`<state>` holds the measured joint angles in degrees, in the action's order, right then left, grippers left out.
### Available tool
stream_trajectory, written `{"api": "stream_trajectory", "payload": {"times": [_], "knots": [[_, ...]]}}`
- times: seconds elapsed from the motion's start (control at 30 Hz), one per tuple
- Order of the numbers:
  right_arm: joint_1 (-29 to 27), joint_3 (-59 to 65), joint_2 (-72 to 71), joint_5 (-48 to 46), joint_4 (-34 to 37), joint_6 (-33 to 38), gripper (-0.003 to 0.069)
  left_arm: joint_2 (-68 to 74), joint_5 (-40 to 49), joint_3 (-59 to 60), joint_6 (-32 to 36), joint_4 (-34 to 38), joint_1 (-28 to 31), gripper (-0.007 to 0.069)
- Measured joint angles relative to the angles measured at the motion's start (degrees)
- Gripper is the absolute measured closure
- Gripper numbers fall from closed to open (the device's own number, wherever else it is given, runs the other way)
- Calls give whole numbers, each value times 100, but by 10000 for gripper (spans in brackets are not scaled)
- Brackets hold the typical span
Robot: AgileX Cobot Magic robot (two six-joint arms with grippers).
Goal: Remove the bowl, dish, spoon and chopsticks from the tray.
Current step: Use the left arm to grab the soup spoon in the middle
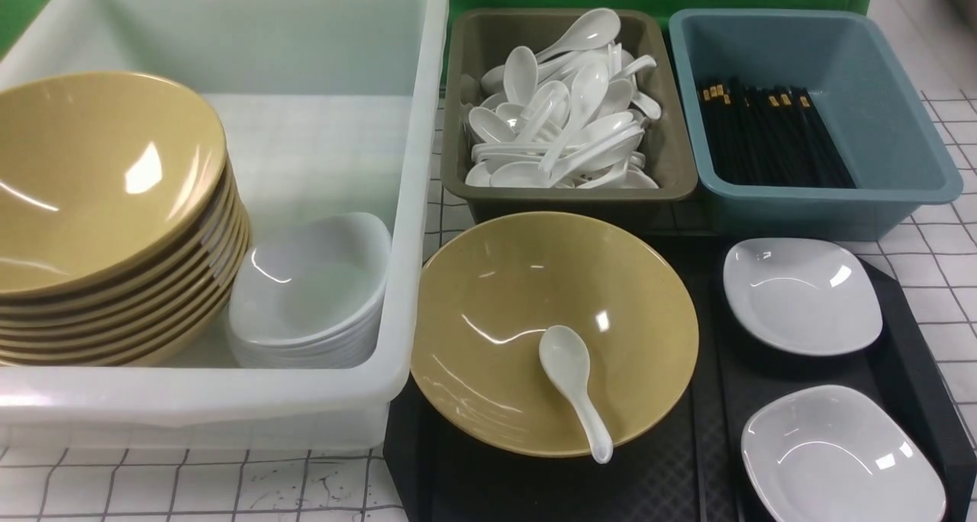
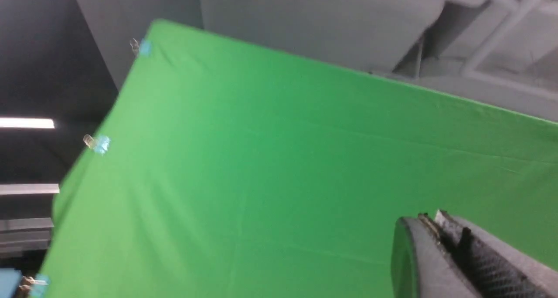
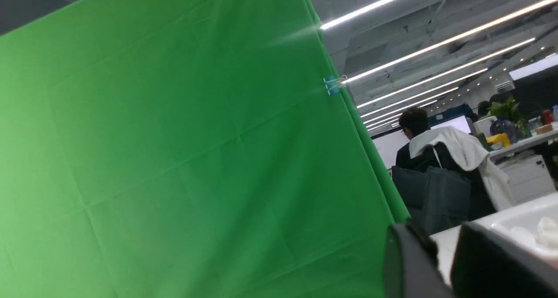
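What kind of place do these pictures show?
Likely an open office set up for robot trials: a green backdrop, a person under strip lights, and sorting tubs.

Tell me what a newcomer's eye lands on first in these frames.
The big mustard-yellow bowl at the left end of the tray, with a white spoon resting in it. Then the stack of matching bowls tilted in the white tub on the left, and two white dishes on the tray's right.
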<state>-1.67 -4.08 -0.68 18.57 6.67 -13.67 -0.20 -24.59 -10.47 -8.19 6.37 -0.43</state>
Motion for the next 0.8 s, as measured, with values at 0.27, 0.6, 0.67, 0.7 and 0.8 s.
{"api": "stream_trajectory", "payload": {"times": [0.27, 0.6, 0.67, 0.7, 0.8], "knots": [[0, -2343, 1388, -2567, -11, 1309, 623, 2331, 3113, -2752, 622, 55, -35, 636], [428, -3033, 3146, -6280, 318, 2551, 623, 5682, 7431, -4949, 2022, 1740, -1420, 632], [531, -3010, 3274, -6602, 443, 2891, 623, 6399, 7816, -5283, 2158, 1817, -1987, 632], [548, -2978, 3300, -6700, 463, 3032, 623, 6643, 7910, -5401, 2158, 1778, -2267, 632], [576, -2826, 3318, -6864, 468, 3267, 623, 7394, 8066, -5824, 1985, 1439, -2955, 632]]}}
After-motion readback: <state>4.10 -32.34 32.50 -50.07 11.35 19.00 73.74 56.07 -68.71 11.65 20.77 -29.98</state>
